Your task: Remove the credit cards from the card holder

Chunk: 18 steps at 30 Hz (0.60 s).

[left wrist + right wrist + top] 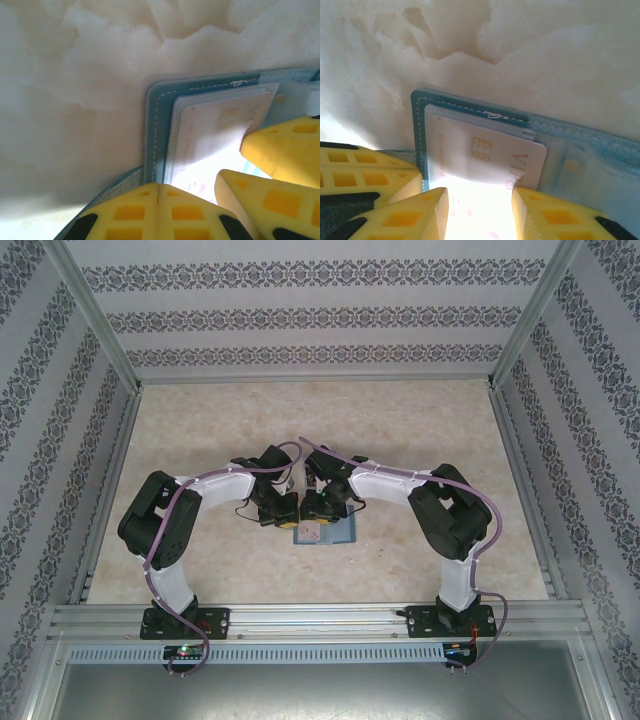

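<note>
Pale marbled table (420, 440), with the small teal-blue bifold card holder (470, 107) lying open at mid-table, toward the near edge. Your left gripper (157, 192) is clenched at the holder's left edge; I can't tell whether it pins the cover. Your right gripper (479, 196) stands parted over the white chip credit card (485, 150), which sits in its pocket. Press lightly, drag straight along the slot, and keep the holder anchored.

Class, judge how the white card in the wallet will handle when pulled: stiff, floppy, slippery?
The card lies flat with straight edges, so probably stiff and light. Its glossy face looks slippery. The wallet pocket may drag on it.
</note>
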Available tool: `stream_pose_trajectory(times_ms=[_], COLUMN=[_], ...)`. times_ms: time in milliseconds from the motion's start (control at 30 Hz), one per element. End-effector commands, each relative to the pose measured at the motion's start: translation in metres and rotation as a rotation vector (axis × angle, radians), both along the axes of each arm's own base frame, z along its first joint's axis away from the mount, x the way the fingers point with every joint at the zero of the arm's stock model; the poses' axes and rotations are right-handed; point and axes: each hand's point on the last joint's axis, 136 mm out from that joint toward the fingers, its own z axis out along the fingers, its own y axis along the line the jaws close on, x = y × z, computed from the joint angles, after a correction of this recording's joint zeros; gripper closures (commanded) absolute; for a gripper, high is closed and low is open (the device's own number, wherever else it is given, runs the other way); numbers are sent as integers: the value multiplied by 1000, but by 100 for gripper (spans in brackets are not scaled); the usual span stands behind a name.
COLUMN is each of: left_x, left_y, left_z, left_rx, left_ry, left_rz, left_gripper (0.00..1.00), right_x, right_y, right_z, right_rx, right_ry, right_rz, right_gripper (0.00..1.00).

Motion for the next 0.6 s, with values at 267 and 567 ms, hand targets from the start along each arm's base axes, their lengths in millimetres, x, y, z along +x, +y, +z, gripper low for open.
stream_pose_trajectory(times_ms=[267, 567], left_x=[-3, 0], left_y=[0, -5], left_z=[1, 8], left_rx=[15, -9], left_ry=[10, 0], left_rz=[-22, -17], left_gripper=[100, 100], right_x=[-1, -5], right_y=[-10, -11], right_z=[15, 5], right_rx=[-15, -22], right_ry=[-24, 3], right_rz=[-14, -14], right_gripper=[56, 56])
